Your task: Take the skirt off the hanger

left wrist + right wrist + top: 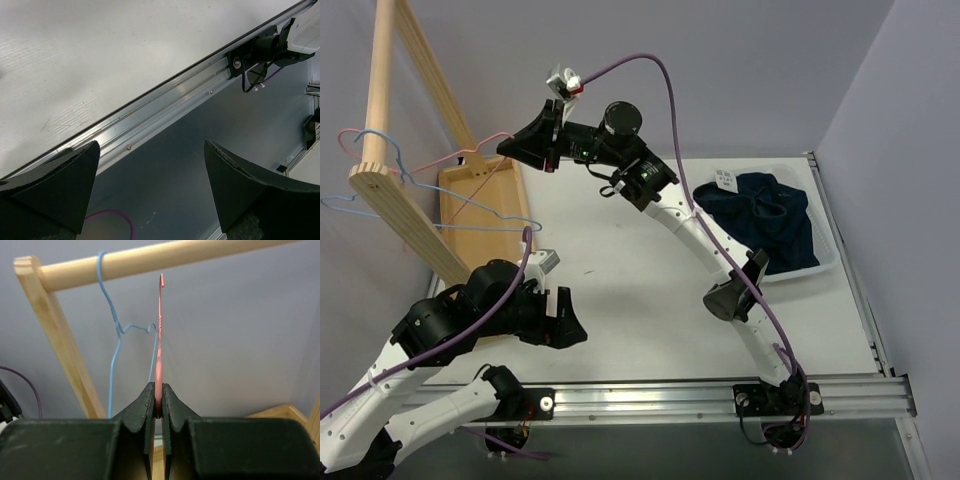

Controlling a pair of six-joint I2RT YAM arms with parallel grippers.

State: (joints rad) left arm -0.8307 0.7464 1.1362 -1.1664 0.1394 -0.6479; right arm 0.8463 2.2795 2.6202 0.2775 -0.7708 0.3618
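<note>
From above, the left arm sits folded low at the near left corner of the table (640, 290), elbow bent and forearm lying across towards the middle, with the left gripper (570, 326) well above the white surface. The right arm reaches long from its base at the near edge, up and across to the far left, where the right gripper (508, 148) meets the pink hanger (480, 148) beside the wooden rack (400, 205). Another hanger (480, 226), light blue, hangs from that rack, its lower bar over the wooden tray (485, 190). The left wrist view looks down past the table's edge at the metal rail (165, 112); its fingers (55, 185) stand wide apart with nothing between them. In the right wrist view the jaws are pinched tight on the pink hanger's (159, 355) wire, which rises upright to a hook tip just under the rod (150, 257). The blue hanger (114, 365) is hooked over that rod, just left of the pink one.
</note>
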